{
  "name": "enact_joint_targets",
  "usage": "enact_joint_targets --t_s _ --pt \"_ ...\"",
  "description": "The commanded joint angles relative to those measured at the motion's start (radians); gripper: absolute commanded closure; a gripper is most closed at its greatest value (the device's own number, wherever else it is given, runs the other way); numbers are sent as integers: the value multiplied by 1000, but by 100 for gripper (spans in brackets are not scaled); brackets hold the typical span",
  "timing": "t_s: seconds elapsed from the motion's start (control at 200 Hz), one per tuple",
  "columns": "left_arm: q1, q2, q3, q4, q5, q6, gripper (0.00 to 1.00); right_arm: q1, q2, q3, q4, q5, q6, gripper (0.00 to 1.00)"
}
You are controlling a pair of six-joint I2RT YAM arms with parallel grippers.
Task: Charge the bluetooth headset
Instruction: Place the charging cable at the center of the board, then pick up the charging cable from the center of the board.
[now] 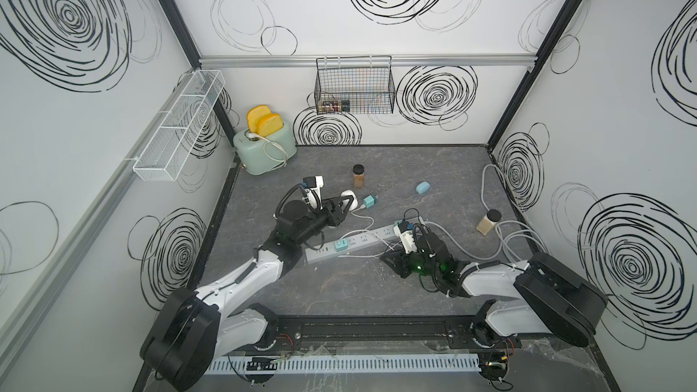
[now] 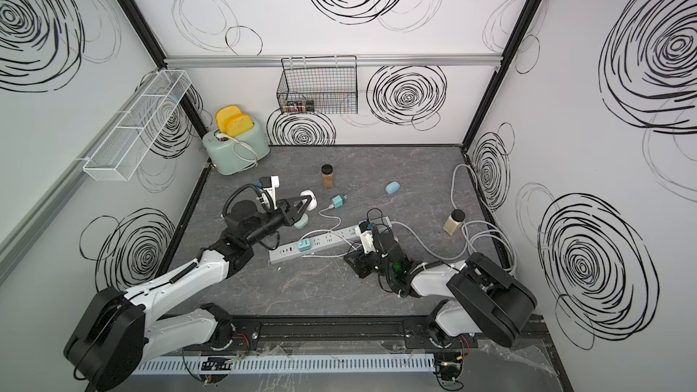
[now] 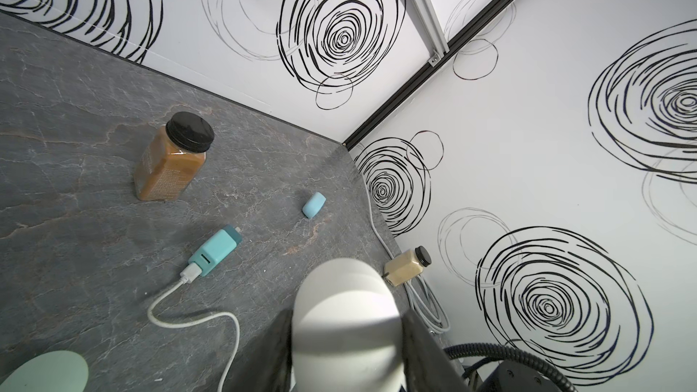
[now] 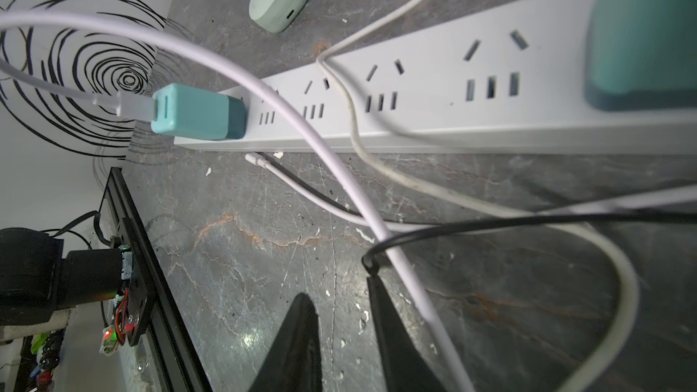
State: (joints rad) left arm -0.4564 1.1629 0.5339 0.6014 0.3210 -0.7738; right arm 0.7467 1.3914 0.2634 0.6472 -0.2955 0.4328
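**Fingers (image 3: pixel 269 348) of left gripper (image 3: pixel 347 316) clamped on white headset case (image 1: pixel 347 196); cable not yet joined**

Held across its width between both fingers, toward the back-left of the tabletop (image 1: pixel 339 296), seemingly raised above a mint-green case (image 2: pixel 300 223) lying just below. Charging port not visible in any view.

Judged roughly midway: case in hand, and a teal adapter (image 4: pixel 200 111) seated in the power strip (image 1: pixel 362 240) with a cable attached. Left to do: picking up the free cable plug (image 4: pixel 253 158), loose on the tabletop just beside the strip's near edge, and mating it with the case.

Low over the tabletop near that plug, right gripper (image 4: pixel 337 288), fingers apart with nothing between them, a lilac-white cable (image 4: pixel 305 124) crossing in front of one finger.

Further out:
- a loose adapter (image 3: pixel 217 252) near the held case, with its own white lead
- a third adapter (image 4: pixel 641 32) on the strip, close to the right wrist camera
- a blue case (image 1: pixel 423 187)
- a brown jar (image 1: pixel 358 176) and a pale jar (image 1: pixel 489 221)
- a toaster (image 1: pixel 264 145) in the back-left corner

Likely hindrances: several cables draped over the strip and overlapping around the right fingers, so easy to snag or to seize the wrong one. Also the mint-green case, directly beneath the held case.
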Motion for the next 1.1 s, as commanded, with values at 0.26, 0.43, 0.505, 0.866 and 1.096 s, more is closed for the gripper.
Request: enact_joint_targets --t_s 0.26,0.43,0.505,0.866,1.096 --pt "-1 6 -5 84 22 6 68 -6 82 -7 104 -27 -40 69" --pt "-1 9 -5 87 24 4 68 -12 115 -11 151 -37 -62 69" --pt "1 9 -5 85 24 2 68 -15 131 -16 178 -36 -61 69" --pt "1 21 3 86 27 -5 68 -16 188 -23 269 2 -17 69" --pt "1 30 5 90 30 -8 69 -17 217 -18 300 -6 7 77"
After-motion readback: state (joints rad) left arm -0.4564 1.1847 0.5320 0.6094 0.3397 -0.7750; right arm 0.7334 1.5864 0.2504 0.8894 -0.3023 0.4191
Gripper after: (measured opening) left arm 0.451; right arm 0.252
